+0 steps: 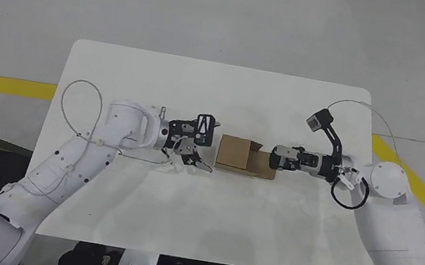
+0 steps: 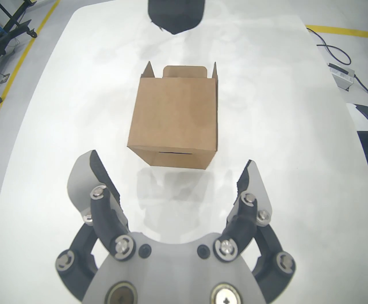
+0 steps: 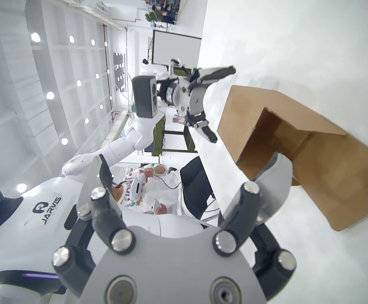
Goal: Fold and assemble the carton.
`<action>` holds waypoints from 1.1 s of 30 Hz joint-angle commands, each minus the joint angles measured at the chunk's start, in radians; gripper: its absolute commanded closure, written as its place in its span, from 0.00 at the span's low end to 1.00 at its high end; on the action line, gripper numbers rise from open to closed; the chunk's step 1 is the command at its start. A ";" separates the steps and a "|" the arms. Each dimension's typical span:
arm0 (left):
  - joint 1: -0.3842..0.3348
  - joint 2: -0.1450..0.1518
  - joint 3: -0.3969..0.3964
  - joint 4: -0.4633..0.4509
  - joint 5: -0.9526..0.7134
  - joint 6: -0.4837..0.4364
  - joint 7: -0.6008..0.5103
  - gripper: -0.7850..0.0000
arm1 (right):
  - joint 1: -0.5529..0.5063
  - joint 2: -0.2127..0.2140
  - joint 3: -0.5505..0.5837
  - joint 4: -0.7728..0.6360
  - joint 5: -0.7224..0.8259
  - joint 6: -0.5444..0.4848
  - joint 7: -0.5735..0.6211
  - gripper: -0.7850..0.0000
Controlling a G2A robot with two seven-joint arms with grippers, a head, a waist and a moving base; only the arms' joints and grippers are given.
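A brown carton (image 1: pixel 242 156) lies on its side at the middle of the white table (image 1: pixel 182 227). Its closed end faces my left gripper (image 2: pixel 171 167), which is open a short way off from the carton (image 2: pixel 175 115). The carton's far end is open, with a tab and two side flaps (image 2: pixel 184 72) sticking out. My right gripper (image 1: pixel 275 158) is at that open end. In the right wrist view it (image 3: pixel 189 164) is open, and one finger (image 3: pixel 276 169) stands at the mouth of the carton (image 3: pixel 258 103). The left gripper (image 3: pixel 222 103) shows beyond it.
The table's edges lie well away from the carton on every side. Thin cables (image 1: pixel 75 112) loop beside each arm. A yellow line (image 1: pixel 5 85) runs along the floor to the left.
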State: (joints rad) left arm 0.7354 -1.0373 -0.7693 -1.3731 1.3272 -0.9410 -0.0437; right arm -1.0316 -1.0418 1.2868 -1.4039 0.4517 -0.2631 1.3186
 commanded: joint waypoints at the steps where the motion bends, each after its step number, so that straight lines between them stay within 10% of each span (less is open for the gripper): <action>1: -0.023 -0.014 0.022 0.045 -0.009 -0.002 0.029 0.00 | -0.015 0.005 0.007 -0.019 0.008 0.017 0.040 0.00; 3: -0.041 -0.030 0.047 0.078 -0.022 -0.009 0.047 0.00 | -0.030 0.009 0.008 -0.038 0.009 0.034 0.071 0.00; 5: -0.056 -0.045 0.070 0.107 -0.031 -0.009 0.058 0.00 | -0.047 0.012 0.005 -0.054 0.008 0.045 0.085 0.54; 6: -0.063 -0.051 0.080 0.119 -0.036 -0.013 0.066 0.00 | -0.055 0.013 0.002 -0.060 0.008 0.049 0.087 0.62; 7: -0.069 -0.057 0.088 0.131 -0.040 -0.013 0.072 0.00 | -0.063 0.014 -0.001 -0.062 0.004 0.050 0.087 1.00; 33: -0.113 -0.120 0.129 0.228 0.025 0.004 0.140 0.00 | -0.049 0.028 -0.078 0.018 -0.263 0.147 -0.043 1.00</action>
State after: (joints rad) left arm 0.6235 -1.1552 -0.6407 -1.1455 1.3492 -0.9356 0.0952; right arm -1.0885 -1.0132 1.2140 -1.3929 0.1890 -0.1163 1.2769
